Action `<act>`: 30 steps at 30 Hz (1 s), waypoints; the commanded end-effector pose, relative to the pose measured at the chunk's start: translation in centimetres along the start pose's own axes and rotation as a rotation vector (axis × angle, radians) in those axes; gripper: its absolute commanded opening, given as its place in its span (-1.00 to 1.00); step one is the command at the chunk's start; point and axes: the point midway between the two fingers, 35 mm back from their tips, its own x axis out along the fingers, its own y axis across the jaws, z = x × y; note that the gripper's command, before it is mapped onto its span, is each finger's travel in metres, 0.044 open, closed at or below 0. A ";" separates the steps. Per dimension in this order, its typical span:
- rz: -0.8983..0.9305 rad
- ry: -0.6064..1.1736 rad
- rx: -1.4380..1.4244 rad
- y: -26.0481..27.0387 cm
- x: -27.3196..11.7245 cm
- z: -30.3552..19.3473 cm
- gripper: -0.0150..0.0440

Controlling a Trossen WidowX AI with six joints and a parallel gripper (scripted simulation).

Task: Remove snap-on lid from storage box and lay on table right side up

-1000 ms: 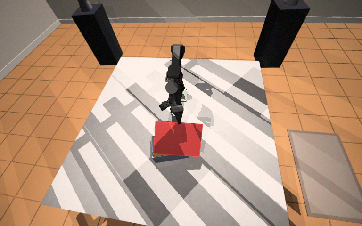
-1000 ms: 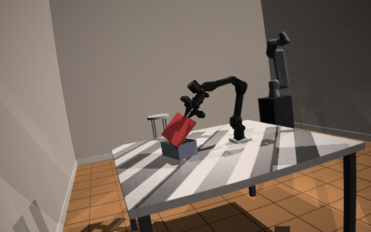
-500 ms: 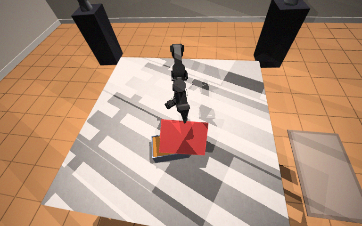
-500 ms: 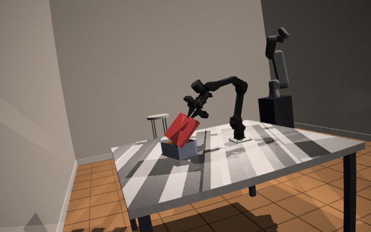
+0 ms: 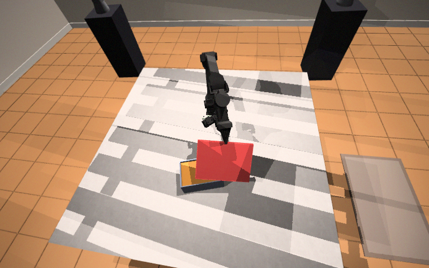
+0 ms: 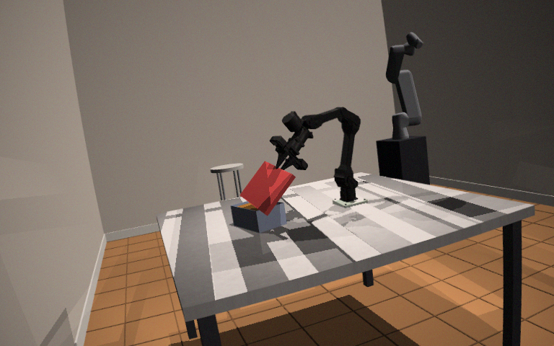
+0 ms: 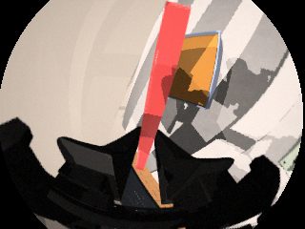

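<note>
Top view: the red lid (image 5: pixel 223 161) (image 6: pixel 267 187) (image 7: pixel 164 81) covers much of the box's (image 5: pixel 202 187) (image 6: pixel 247 217) (image 7: pixel 218 72) opening. Exterior view: the lid obscures part of the box rim, and the stool's (image 6: pixel 226 168) feet are concealed behind the table (image 6: pixel 261 294) (image 5: pixel 151 240). Wrist view: the gripper's (image 7: pixel 149 135) (image 5: pixel 225 142) (image 6: pixel 278 168) outer parts are cut off below. Top view: the glass panel (image 5: pixel 382 202) runs past the right edge.
</note>
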 end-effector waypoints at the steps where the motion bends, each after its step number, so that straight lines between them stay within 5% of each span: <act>1: 0.005 -0.001 0.003 0.0 -0.2 -0.7 -0.49; 30: 0.005 0.002 0.009 -0.3 -0.6 -6.5 -0.49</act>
